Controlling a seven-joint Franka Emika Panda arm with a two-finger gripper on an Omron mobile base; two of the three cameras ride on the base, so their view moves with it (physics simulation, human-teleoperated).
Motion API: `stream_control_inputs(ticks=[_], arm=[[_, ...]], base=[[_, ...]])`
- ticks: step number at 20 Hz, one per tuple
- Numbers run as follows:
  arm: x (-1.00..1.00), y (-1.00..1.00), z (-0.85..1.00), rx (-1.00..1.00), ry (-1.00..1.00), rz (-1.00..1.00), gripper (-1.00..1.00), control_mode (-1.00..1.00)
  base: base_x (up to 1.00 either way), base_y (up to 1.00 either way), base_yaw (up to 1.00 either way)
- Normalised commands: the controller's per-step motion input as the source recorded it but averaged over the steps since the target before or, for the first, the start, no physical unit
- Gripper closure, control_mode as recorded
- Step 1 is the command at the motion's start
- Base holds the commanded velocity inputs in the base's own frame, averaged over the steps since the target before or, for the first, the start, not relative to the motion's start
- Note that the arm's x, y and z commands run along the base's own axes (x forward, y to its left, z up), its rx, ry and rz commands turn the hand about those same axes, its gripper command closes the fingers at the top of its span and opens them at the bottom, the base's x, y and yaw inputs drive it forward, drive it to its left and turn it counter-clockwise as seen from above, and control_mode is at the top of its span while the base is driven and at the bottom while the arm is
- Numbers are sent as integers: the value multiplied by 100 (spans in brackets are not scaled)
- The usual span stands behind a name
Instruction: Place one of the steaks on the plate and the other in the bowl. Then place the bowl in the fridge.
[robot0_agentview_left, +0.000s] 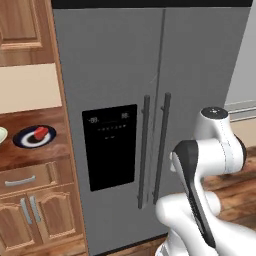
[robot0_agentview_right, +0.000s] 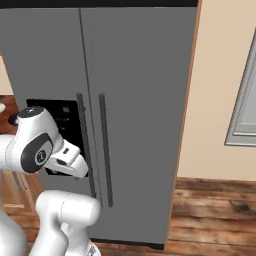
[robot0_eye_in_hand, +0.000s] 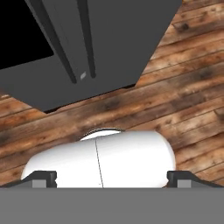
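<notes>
The robot's white arm (robot0_agentview_left: 200, 185) folds low in front of the closed fridge (robot0_agentview_left: 150, 100). Its pincer (robot0_eye_in_hand: 111, 178) points down at the plank floor (robot0_eye_in_hand: 183, 87), its two dark fingertips (robot0_eye_in_hand: 41, 178) set wide apart with nothing between them.

Just beyond the arm, the fridge shows two grey doors, both shut, and two long dark bar handles (robot0_agentview_left: 155, 150) side by side at the centre seam. One black dispenser panel (robot0_agentview_left: 110, 146) sits on the left door. From the hand view the fridge's lower edge and the ends of both handles (robot0_eye_in_hand: 81, 52) hang above the wooden floor.

Left of the fridge, a brown wooden worktop (robot0_agentview_left: 45, 150) carries one dark round plate (robot0_agentview_left: 34, 136) with one red steak (robot0_agentview_left: 41, 132) lying on it. Farther left of the fridge, at the frame edge, a pale sliver of one bowl (robot0_agentview_left: 2, 135) rests on the same worktop just beside the plate; its contents cannot be made out. Below the worktop are one drawer (robot0_agentview_left: 22, 180) and two cabinet doors (robot0_agentview_left: 35, 220), each with a metal handle. One wall cabinet (robot0_agentview_left: 25, 30) hangs above, left of the fridge top.

Right of the fridge, a beige wall (robot0_agentview_right: 220, 90) holds one grey window frame (robot0_agentview_right: 245, 110).
</notes>
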Motion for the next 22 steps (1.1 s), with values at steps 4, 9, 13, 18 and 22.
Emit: stream_control_inputs(ticks=[4, 9, 13, 18, 22], arm=[[0, 0, 0, 0, 0, 0, -100, 100], [0, 0, 0, 0, 0, 0, -100, 100], [0, 0, 0, 0, 0, 0, -100, 100], [0, 0, 0, 0, 0, 0, -100, 100], [0, 0, 0, 0, 0, 0, -100, 100]], base=[[-7, -5, 2], [-59, -22, 14], [-66, -50, 5], [-39, -40, 0], [-10, -5, 1]])
